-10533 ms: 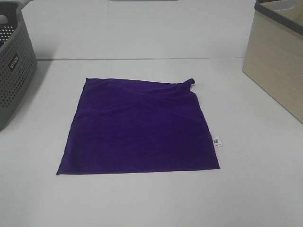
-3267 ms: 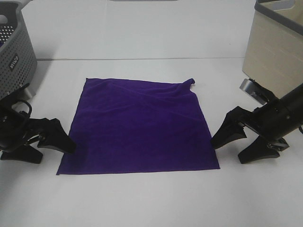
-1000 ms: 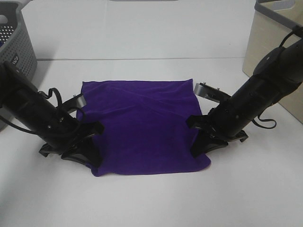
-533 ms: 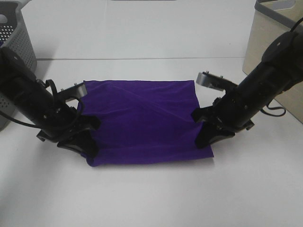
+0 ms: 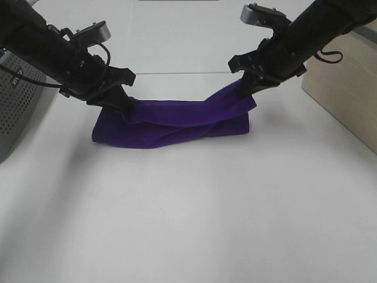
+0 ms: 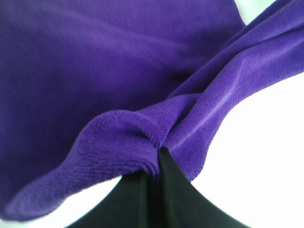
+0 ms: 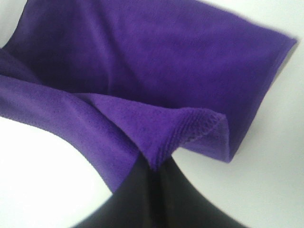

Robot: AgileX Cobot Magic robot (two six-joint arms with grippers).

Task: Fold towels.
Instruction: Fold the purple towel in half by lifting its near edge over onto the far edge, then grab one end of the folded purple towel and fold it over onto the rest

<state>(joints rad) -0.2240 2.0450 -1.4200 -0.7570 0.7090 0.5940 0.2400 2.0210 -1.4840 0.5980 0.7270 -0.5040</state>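
Note:
The deep purple towel (image 5: 174, 121) lies folded over itself as a long band across the far middle of the white table. My left gripper (image 5: 122, 104) is shut on its left corner, which shows pinched in the left wrist view (image 6: 156, 147). My right gripper (image 5: 242, 89) is shut on its right corner, held a little above the table, and the pinch shows in the right wrist view (image 7: 156, 164). The lifted edge sags between the two grippers over the lower layer. The white tag is hidden.
A grey perforated basket (image 5: 17, 103) stands at the left edge. A beige bin (image 5: 344, 88) stands at the right edge. The white table (image 5: 188, 212) stretches bare toward the front.
Both grippers have carried the towel's near edge up and away toward the far edge. The flat square is now a doubled band, half as deep.

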